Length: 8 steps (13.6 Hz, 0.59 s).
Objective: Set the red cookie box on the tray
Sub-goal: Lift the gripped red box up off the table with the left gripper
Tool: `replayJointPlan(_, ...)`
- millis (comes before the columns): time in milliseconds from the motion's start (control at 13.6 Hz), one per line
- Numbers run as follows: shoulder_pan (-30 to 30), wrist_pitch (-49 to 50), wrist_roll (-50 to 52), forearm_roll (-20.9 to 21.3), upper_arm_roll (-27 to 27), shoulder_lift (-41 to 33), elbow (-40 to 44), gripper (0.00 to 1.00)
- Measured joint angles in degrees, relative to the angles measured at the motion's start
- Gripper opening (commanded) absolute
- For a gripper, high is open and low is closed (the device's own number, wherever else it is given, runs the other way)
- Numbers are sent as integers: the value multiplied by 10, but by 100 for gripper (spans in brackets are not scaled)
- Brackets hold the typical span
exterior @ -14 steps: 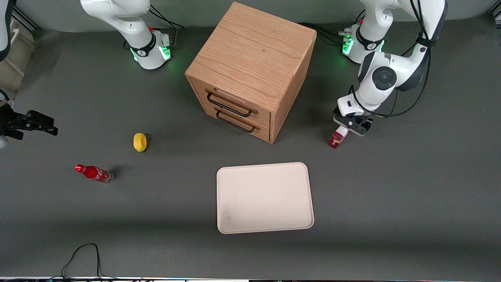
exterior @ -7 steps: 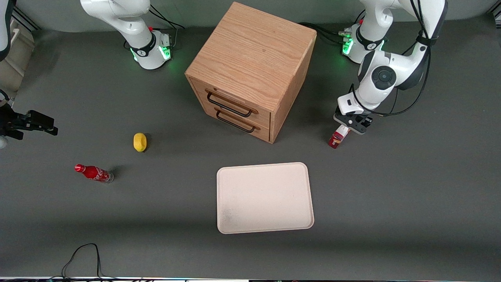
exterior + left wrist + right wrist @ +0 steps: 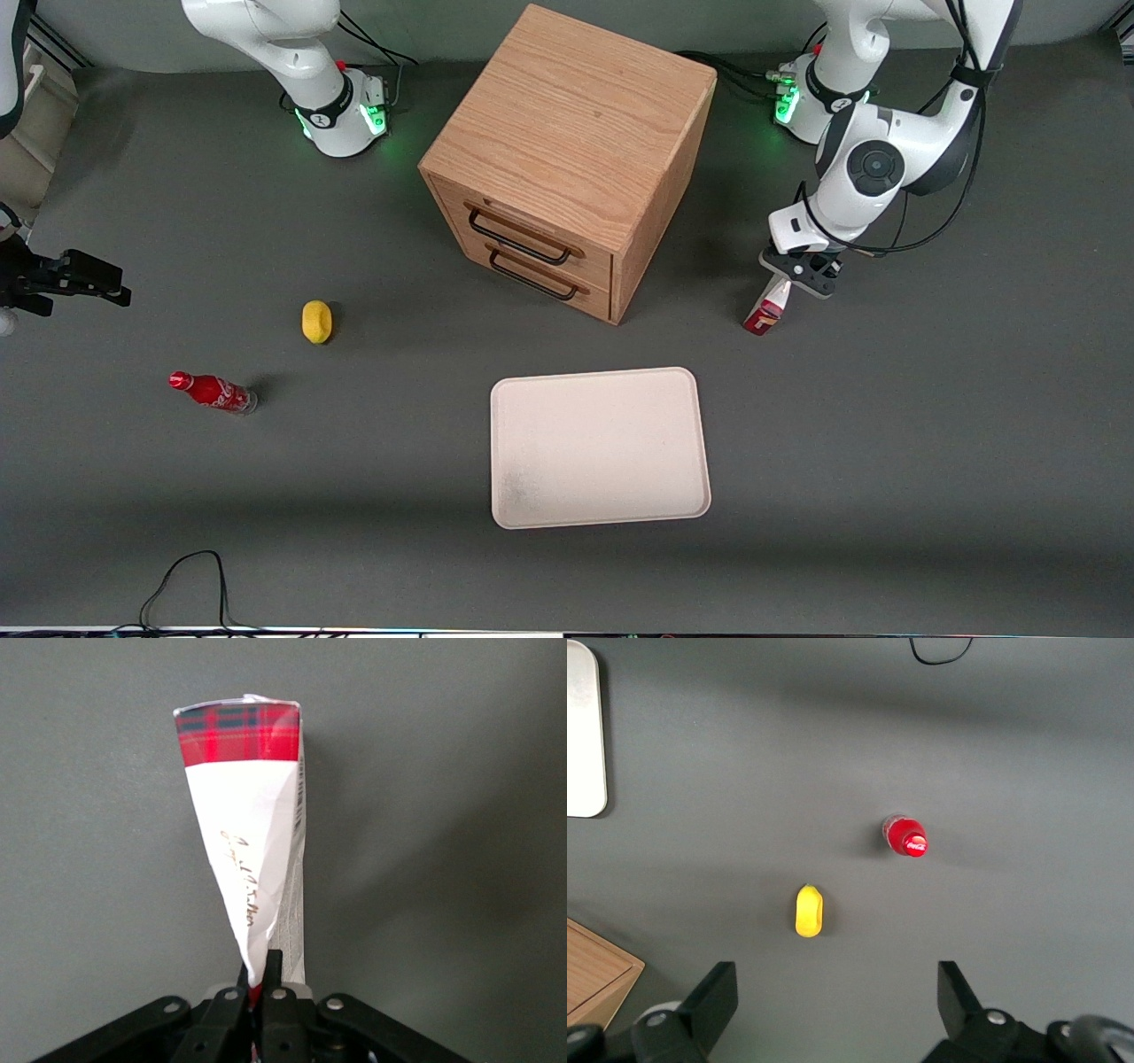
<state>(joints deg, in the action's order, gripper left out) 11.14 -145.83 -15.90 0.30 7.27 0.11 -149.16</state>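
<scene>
Black fingers of my end effector are pinched tight on one end of the red cookie box. From the wrist view the box hangs down from that grip, with its lower end close to the grey surface. I cannot tell if that end touches or is just lifted.

So I judge the grab is done and the lift is only starting. Carrying is still left. The box is beside the wooden drawer cabinet, toward the working arm's end, and farther from the front camera than the tray. The tray has nothing on it. I think I need to raise the box, bring it over the tray and lay it down flat.

On the box I see a red tartan band and a white patch with slanted brown writing. I cannot read the words.

Toward the parked arm's end lie a small red soda bottle with white script I cannot read, and a yellow thing.
</scene>
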Motion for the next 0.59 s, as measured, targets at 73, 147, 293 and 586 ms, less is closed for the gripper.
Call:
replayJointPlan(73,0,2,0,0,0,0,2,0)
replayJointPlan(147,0,15,0,0,0,0,9,0)
replayJointPlan(293,0,89,0,0,-1,-7,49,0)
replayJointPlan(586,-3,283,0,0,-5,-64,173,0)
